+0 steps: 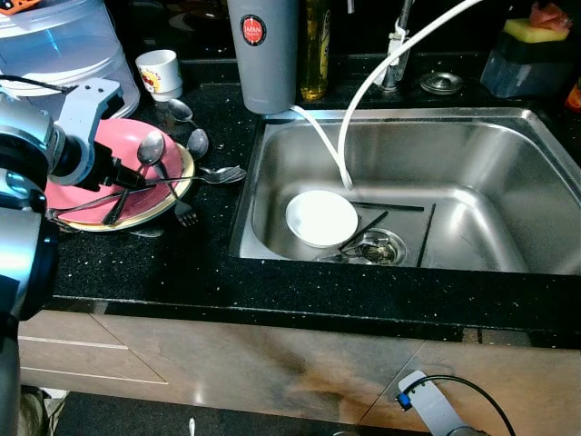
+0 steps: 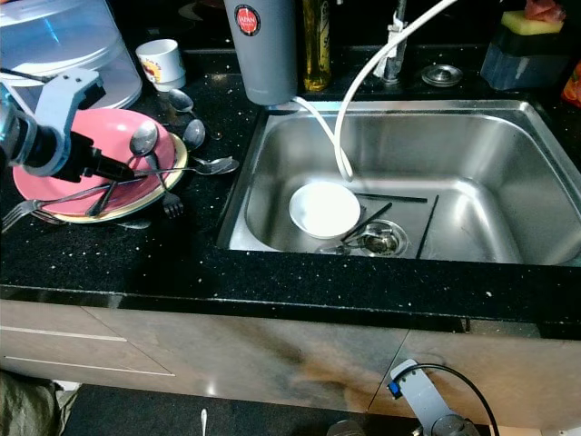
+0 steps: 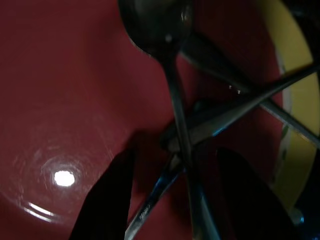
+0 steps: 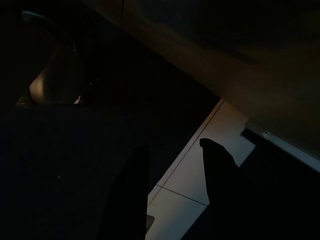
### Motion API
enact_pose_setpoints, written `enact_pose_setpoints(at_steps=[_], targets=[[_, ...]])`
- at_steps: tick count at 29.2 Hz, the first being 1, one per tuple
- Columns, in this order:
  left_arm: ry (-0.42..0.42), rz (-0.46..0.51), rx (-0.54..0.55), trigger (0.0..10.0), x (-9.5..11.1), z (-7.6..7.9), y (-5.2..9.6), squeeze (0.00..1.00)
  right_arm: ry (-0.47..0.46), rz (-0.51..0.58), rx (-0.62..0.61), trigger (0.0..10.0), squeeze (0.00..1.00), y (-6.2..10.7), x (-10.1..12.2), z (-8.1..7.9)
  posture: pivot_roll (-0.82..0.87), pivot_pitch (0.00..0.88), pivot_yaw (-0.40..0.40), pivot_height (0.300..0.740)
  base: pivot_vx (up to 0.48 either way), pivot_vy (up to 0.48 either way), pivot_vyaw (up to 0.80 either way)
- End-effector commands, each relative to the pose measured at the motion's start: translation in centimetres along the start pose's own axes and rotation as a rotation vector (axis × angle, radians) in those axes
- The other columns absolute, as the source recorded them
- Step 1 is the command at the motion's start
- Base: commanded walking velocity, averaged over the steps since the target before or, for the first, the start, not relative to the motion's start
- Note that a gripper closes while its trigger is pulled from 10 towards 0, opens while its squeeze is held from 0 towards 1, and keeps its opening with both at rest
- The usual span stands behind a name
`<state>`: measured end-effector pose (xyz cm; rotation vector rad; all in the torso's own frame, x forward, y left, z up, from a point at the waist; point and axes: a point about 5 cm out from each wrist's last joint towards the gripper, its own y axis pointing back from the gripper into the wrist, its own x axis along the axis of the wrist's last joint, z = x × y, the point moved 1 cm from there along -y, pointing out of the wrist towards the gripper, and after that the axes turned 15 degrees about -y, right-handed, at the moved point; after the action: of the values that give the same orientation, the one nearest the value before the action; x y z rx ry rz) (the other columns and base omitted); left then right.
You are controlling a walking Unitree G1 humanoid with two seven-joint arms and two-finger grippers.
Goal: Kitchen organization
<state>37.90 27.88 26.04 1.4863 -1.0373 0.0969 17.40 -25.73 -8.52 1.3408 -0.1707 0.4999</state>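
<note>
While the pink plate (image 1: 86, 186) lay on a yellow-rimmed plate (image 1: 186, 168) at the left of the black table (image 1: 209, 272), several pieces of cutlery lay crossed over it: a spoon (image 1: 151, 148) with its bowl toward the far side, and a fork (image 1: 186, 214) whose tines hung over the near rim. The left end effector (image 1: 123, 177) hovered low over the pink plate, its two black fingers (image 3: 107, 200) spread apart on either side of the crossed handles, released and grasping nothing; whether the tips touched the plate could not be told. Two more spoons (image 1: 186, 127) lay on the table just beyond the plates, and another spoon (image 1: 222, 173) rested to their right, by the sink's edge. A small white mug (image 1: 160, 73) stood farther back, with a clear plastic container (image 1: 64, 50) at the far left. A grey tumbler (image 1: 263, 54) stood at the far left corner of the steel sink (image 1: 508, 163), with a bottle of yellowish liquid (image 1: 315, 50) just to its right. Inside the sink a white bowl (image 1: 321, 218) sat near the drain (image 1: 381, 247), black chopsticks (image 1: 390, 207) lay on the bottom, and a white hose (image 1: 363, 91) curved down into the basin. The right end effector (image 4: 172, 195) hung by the cabinet front over the floor, its fingers apart and empty.
</note>
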Motion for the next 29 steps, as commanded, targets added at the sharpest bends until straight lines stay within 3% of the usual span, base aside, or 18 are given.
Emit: enact_pose_setpoints(at_steps=[1, 6, 7, 8, 9, 10, 22, 29], targets=[[0.017, -0.048, 0.005, 10.0, -1.2, -0.1, -0.4, 0.0, -0.008, -0.005, 0.009, 10.0, 0.0, 0.0, -0.2, -0.5, -0.02, 0.065, 0.068, 0.74, 0.0, 0.0, 0.0], [0.037, -0.037, 0.0, 10.0, -1.4, 0.1, -0.7, 0.0, -0.006, -0.004, 0.008, 10.0, 0.0, 0.0, -0.2, -0.4, -0.03, 0.068, 0.067, 0.74, 0.0, 0.0, 0.0], [0.042, -0.033, 0.001, 5.3, -1.5, 0.1, -0.8, 0.0, -0.007, -0.003, 0.007, 10.0, 0.0, 0.0, -0.2, -0.4, -0.03, 0.068, 0.067, 0.74, 0.0, 0.0, 0.0], [0.042, -0.033, 0.001, 5.3, -1.5, 0.1, -0.8, 0.0, -0.007, -0.003, 0.007, 10.0, 0.0, 0.0, -0.2, -0.4, -0.03, 0.068, 0.067, 0.74, 0.0, 0.0, 0.0], [0.045, -0.033, 0.0, 3.5, -1.5, 0.1, -0.9, 0.0, -0.007, -0.003, 0.006, 10.0, 0.0, 0.0, -0.2, -0.4, -0.03, 0.069, 0.068, 0.74, 0.0, 0.0, 0.0], [0.046, -0.035, -0.001, 0.0, -1.7, 0.1, -1.0, 0.0, -0.008, -0.003, 0.006, 10.0, 0.0, 0.0, -0.2, -0.4, -0.03, 0.069, 0.068, 0.74, 0.0, 0.0, 0.0], [0.039, -0.046, 0.018, 0.0, -2.0, -0.1, -1.0, 0.0, -0.006, -0.003, 0.002, 10.0, 0.0, 0.0, -0.1, -0.4, -0.02, 0.071, 0.07, 0.74, 0.0, 0.0, 0.0], [0.023, 0.006, 0.093, 0.0, -1.3, -1.0, -0.3, 0.0, -0.007, -0.002, 0.001, 10.0, 0.0, -0.1, -0.1, -0.4, -0.02, 0.069, 0.07, 0.74, 0.0, 0.0, 0.0]])
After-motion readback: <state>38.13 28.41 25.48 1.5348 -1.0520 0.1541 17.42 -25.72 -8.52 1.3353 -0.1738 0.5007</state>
